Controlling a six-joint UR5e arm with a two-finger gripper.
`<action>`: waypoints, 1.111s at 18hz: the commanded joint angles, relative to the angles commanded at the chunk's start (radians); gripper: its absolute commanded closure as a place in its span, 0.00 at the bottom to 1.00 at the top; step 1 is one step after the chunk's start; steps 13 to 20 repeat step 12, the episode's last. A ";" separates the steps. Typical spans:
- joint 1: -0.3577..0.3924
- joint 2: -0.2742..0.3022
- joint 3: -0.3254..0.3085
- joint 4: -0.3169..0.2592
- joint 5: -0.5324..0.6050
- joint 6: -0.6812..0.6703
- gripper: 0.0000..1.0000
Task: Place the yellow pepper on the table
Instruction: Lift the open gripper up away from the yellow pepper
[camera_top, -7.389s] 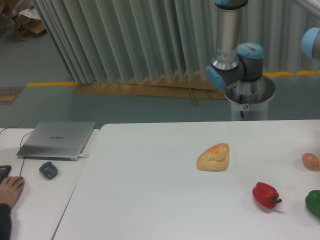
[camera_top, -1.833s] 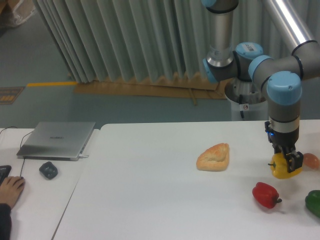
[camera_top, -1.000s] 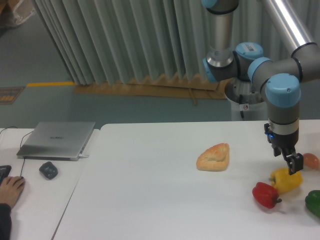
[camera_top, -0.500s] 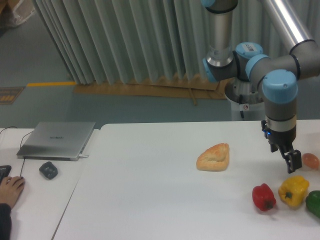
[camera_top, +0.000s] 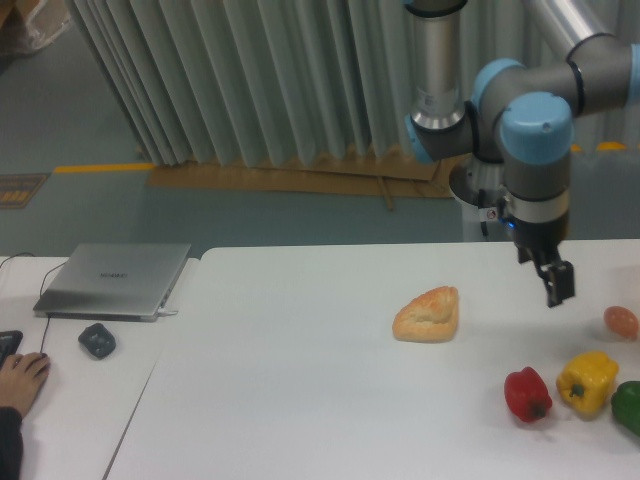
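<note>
My tool (camera_top: 556, 285) hangs empty above the desk (camera_top: 300, 380), clear of everything.
I can't tell how far its fingers are parted. The yellow pepper (camera_top: 587, 381) sits on the desk, wedged between the red pepper (camera_top: 527, 394) and the green pepper (camera_top: 628, 406); it could roll if nudged. An egg (camera_top: 621, 321) and the bread (camera_top: 428, 314) lie near my path out.

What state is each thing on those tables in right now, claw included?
yellow pepper: resting on the table, between the other two peppers, released
claw: raised above the table, holding nothing
red pepper: resting on the table
green pepper: at the frame's right edge, partly cut off
bread: lying flat
laptop: lid closed
</note>
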 joint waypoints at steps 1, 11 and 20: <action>0.000 0.012 0.002 -0.012 -0.021 -0.002 0.00; -0.002 0.045 0.020 -0.092 -0.077 -0.003 0.00; -0.002 0.046 0.020 -0.092 -0.077 -0.003 0.00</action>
